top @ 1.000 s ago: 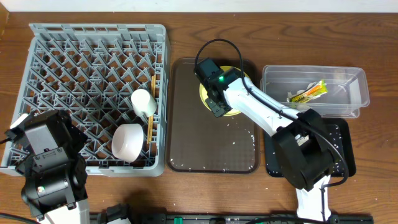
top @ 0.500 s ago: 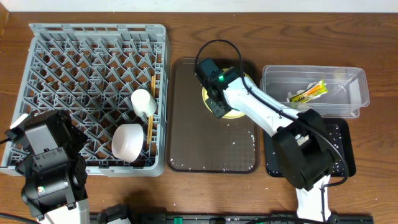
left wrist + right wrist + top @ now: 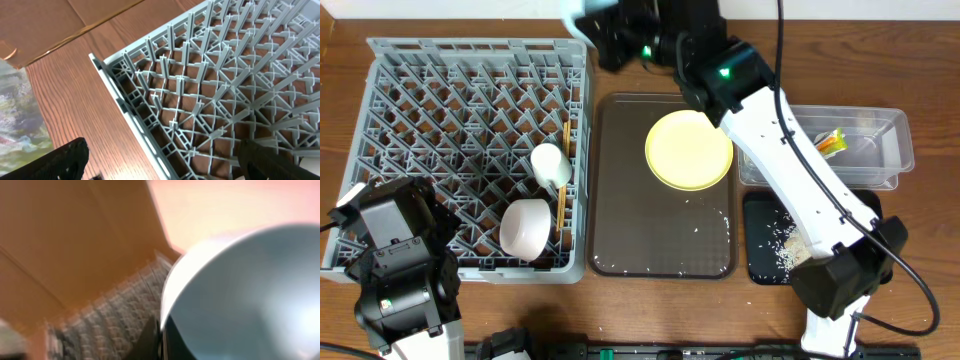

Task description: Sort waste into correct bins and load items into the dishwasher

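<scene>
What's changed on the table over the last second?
The right gripper rose from the yellow plate and swung away toward a far corner of the dish rack, its jaws now holding the light blue bowl by the rim. The plate sits uncovered on the brown tray. White bowl, cup and wrapper stayed put.

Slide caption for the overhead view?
Right gripper holds the blue bowl by the rack's far corner; yellow plate sits on the tray.

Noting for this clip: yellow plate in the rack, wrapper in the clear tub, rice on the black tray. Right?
No. Overhead shows the plate on the brown tray, not in the rack. The wrapper in the tub and rice on the black tray are correct.
</scene>
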Motion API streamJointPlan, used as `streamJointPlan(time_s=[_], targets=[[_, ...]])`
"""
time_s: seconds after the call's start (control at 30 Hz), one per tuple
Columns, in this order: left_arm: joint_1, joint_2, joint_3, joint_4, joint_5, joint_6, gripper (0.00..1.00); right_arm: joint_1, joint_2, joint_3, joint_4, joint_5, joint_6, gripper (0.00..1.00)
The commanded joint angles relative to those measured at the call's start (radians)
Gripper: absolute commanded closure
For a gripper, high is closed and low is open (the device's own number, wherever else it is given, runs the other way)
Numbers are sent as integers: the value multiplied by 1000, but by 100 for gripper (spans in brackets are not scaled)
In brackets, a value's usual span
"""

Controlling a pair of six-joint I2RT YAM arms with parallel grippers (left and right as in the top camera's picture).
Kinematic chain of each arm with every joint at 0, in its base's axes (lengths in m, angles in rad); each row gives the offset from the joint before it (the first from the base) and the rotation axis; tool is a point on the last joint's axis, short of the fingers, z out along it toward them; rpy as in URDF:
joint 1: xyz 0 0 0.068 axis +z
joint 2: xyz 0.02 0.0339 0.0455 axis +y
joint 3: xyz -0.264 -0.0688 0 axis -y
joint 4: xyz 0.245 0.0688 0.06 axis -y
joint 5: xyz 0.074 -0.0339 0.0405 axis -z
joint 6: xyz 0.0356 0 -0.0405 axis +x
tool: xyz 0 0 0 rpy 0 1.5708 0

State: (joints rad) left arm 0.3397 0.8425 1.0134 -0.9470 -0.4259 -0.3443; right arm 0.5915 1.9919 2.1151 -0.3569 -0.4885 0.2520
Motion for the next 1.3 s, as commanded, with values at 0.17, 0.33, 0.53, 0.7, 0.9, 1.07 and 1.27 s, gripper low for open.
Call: streamJointPlan(time_s=[0.17, 0.33, 0.53, 0.7, 0.9, 1.07, 1.27], targets=[[4, -1, 17, -2, -13, -10, 4, 40, 301, -4, 660, -478, 549, 99], [4, -1, 17, -2, -13, -10, 4, 42, 471, -4, 929, -484, 778, 99], [4, -1, 17, -2, -13, -10, 4, 43, 620, -4, 1136, -480, 925, 99], [4, -1, 17, -2, -13, -10, 4, 42, 662, -4, 1164, -483, 989, 99], [4, -1, 17, -2, -13, -10, 4, 16, 662, -4, 1143, -501, 1009, 99], [4, -1, 17, -2, -13, -10, 4, -14, 662, -4, 1038, -541, 1009, 96], [4, -1, 17, -2, -13, -10, 4, -35, 662, -4, 1008, -568, 1009, 74]])
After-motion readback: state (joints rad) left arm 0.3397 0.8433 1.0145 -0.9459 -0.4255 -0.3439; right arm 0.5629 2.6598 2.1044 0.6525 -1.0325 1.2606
